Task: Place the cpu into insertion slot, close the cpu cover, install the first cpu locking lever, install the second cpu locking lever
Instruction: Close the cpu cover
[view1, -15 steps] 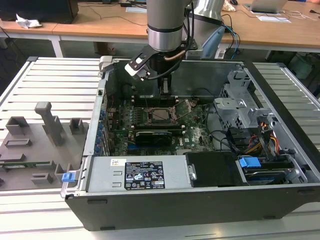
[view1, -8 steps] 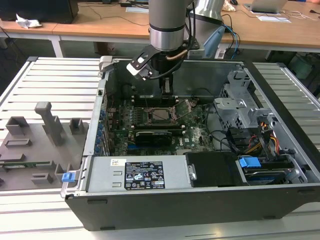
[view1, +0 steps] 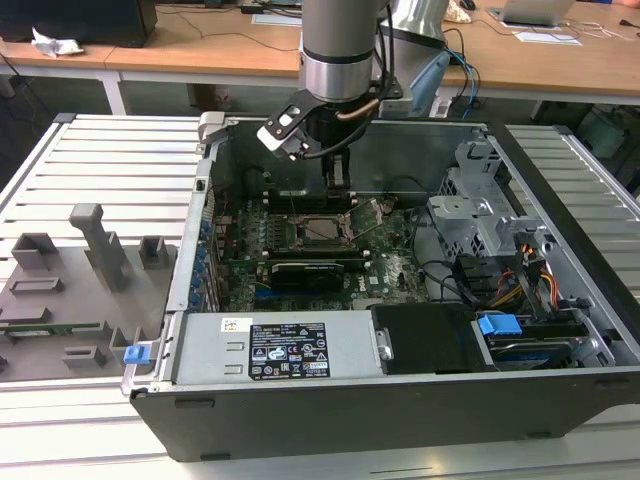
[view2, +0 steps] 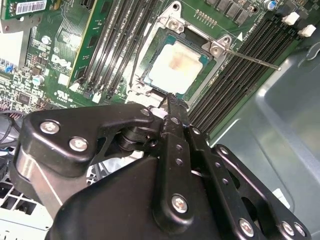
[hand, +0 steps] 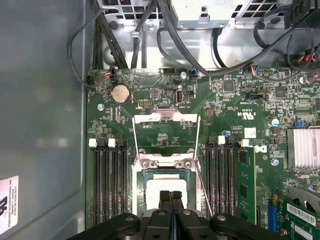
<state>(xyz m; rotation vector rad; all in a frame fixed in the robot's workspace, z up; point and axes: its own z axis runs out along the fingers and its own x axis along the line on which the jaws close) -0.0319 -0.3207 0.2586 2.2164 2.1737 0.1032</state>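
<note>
The cpu (view2: 176, 67) lies flat in the insertion slot (view2: 150, 82), its silver top showing in both wrist views (hand: 156, 186). The cpu cover (hand: 166, 118) is swung open away from the slot, with green board visible through its window; in the exterior view it stands tilted up (view1: 368, 214) to the right of the slot (view1: 318, 230). My gripper (hand: 171, 196) hangs just above the near edge of the cpu, fingers pressed together with nothing between them (view2: 169, 102). A thin locking lever (view2: 250, 57) sticks out unlatched beside the slot.
Black memory slots (hand: 110, 180) flank the socket on both sides. Dark cables (hand: 165, 40) cross the case above the board. The grey case wall (hand: 45, 110) rises close by, and a drive cage (view1: 480, 200) stands at the exterior view's right.
</note>
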